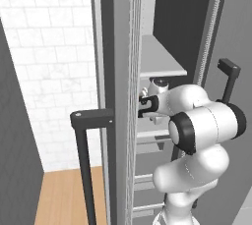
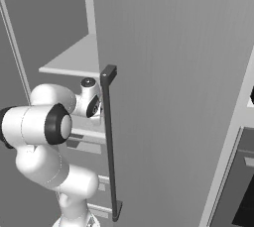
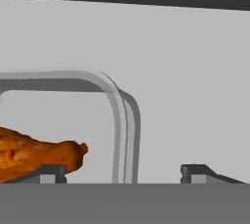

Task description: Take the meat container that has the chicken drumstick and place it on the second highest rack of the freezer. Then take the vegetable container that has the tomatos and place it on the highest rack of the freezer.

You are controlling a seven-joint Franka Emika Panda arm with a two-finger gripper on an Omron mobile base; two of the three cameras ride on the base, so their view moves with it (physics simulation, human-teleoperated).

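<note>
Inside the freezer [image 1: 162, 32]: arm reaching at shelf level.
Chicken drumstick [image 3: 34, 155] lies in its clear container [image 3: 119, 120], left of the jaws, which appear spread. Risk: wall clipped, container tipping.

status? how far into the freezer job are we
Done: freezer door is open and the arm reaches inside. In hand: the drumstick in its clear container sits off to the left, by the left finger, against a light-grey interior; whether it's gripped or released is unclear. Left: confirm that placement, then the tomato container.
</note>
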